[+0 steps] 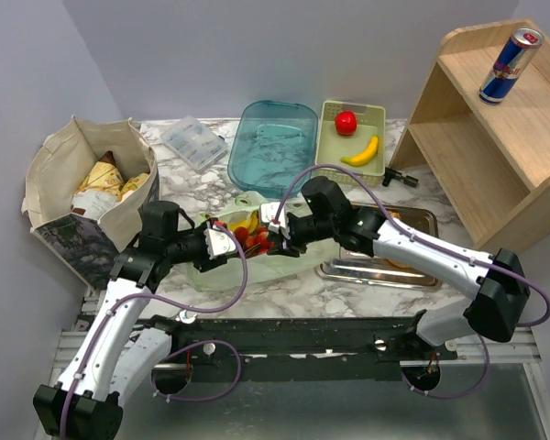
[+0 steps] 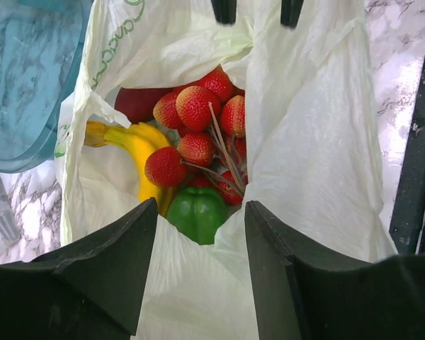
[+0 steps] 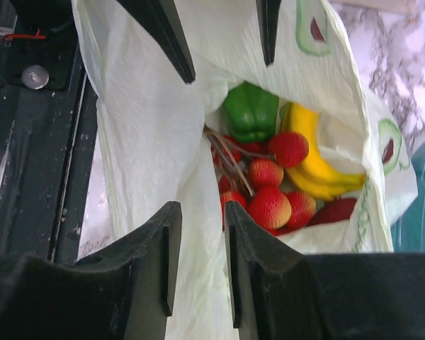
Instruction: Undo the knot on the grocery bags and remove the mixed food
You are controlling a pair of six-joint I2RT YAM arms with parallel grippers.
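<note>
Bag (image 2: 319, 142), pale green with avocado prints, is lying mid-table with its mouth gaping open. Strawberries (image 2: 196, 106) are piling up at the centre of the bag; banana (image 2: 138, 152) is curving along one side of them, pepper (image 2: 196, 212) is sitting at the bag's left end, and a dark red vegetable (image 2: 136, 103) is showing at its right end. Left gripper (image 2: 200, 207) is reaching over the bag's left rim, jaws standing apart with fabric between them; whether they are gripping it cannot be told. Right gripper (image 3: 202, 207) is facing it from the bag's right rim, jaws drawn close and closing on a fold of the bag. Tote (image 1: 82, 165) is standing well left of the bag, wrapped packs (image 1: 105, 179) showing inside. Tub (image 1: 273, 151), clear blue, is sitting just behind the bag; basket (image 1: 344, 147) is sitting behind and right of it. Tray (image 1: 376, 273) is lying to the bag's right. Shelf (image 1: 458, 137) is standing far right of the bag, can (image 1: 511, 66) resting on top.
</note>
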